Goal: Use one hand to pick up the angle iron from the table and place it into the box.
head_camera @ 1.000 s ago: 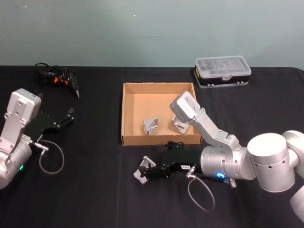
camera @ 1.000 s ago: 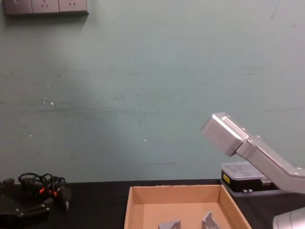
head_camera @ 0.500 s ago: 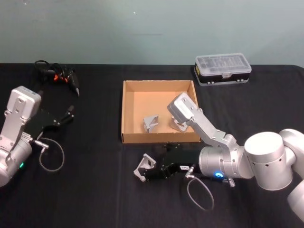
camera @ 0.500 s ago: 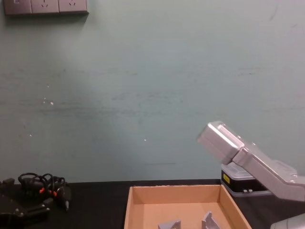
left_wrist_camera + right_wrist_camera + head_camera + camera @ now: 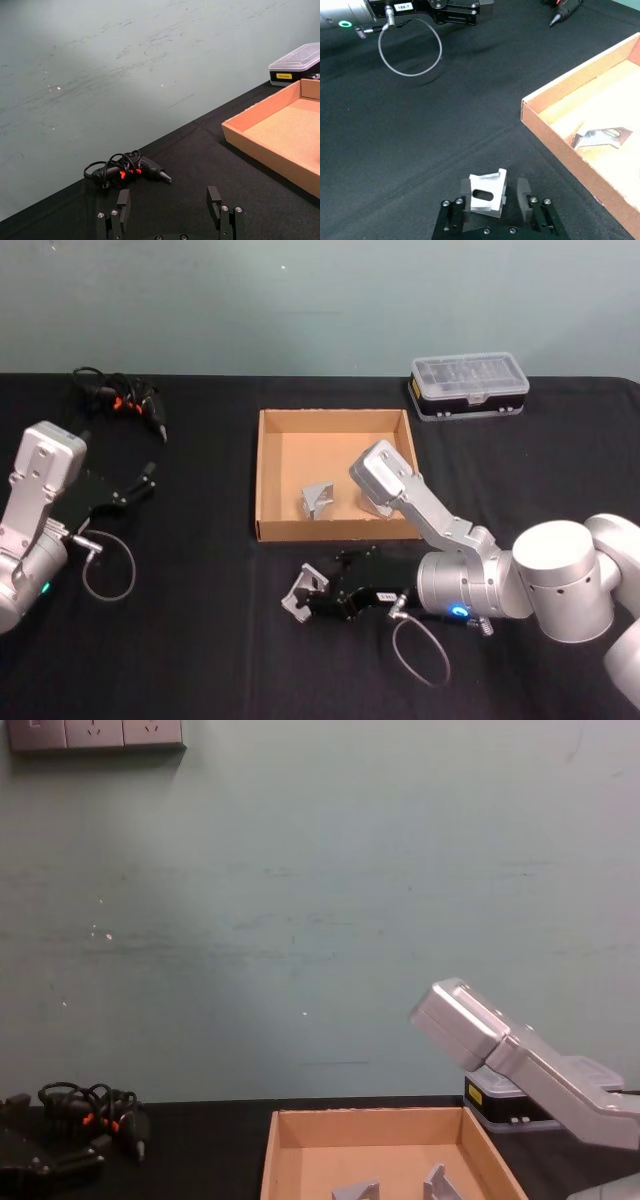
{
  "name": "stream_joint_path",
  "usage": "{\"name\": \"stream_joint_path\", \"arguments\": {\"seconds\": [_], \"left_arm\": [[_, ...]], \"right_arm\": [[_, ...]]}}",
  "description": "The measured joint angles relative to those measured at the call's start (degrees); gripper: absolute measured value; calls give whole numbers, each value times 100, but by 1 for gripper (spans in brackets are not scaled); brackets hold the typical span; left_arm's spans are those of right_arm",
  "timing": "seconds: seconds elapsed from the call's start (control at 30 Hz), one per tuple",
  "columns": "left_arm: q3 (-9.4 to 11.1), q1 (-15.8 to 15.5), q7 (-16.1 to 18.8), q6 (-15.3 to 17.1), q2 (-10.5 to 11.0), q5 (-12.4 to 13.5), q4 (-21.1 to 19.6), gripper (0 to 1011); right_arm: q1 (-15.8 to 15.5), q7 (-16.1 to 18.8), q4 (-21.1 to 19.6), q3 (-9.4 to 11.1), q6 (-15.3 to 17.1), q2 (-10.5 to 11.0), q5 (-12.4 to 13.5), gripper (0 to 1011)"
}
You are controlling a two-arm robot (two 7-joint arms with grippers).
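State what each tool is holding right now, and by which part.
The right tool has its fingers around the angle iron on the table, one on each side; contact cannot be told. The left tool holds nothing.

Right gripper (image 5: 305, 592) low over the table, forearm folded back, fingers (image 5: 524, 192) spread either side of a small part. Left gripper (image 5: 143, 483) parked at the left, fingers (image 5: 123, 204) apart, holding nothing.

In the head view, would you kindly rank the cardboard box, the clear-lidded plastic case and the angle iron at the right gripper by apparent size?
1. The box, clearly largest.
2. The plastic case, smaller, though it sits farther back, which may shrink it somewhat.
3. The angle iron on the table, between the open fingers of the right gripper, smallest.
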Motion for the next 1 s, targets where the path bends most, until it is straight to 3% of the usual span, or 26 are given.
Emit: {"name": "stream_joint_path", "arguments": {"seconds": [0.07, 0.17, 0.23, 0.27, 0.5, 0.77, 1.0], "left_arm": [[0, 0, 0, 0, 0, 0, 0, 1000], [0, 0, 0, 0, 0, 0, 0, 1000], [0, 0, 0, 0, 0, 0, 0, 1000], [0, 0, 0, 0, 0, 0, 0, 1000], [0, 0, 0, 0, 0, 0, 0, 1000], [0, 0, 0, 0, 0, 0, 0, 1000], [0, 0, 0, 0, 0, 0, 0, 1000]], "right_arm": [[-1, 5, 0, -7, -18, 2, -3, 565], [-1, 21, 18, -24, -64, 3, -11, 433], [-1, 26, 25, -26, -76, 3, -12, 419], [-3, 42, 43, -42, -106, 6, -19, 313], [-24, 49, 62, -40, -188, 6, -30, 104], [-71, -3, 40, -6, -259, -2, -48, 75], [-193, -139, -220, 189, -435, 31, -7, 75]]}}
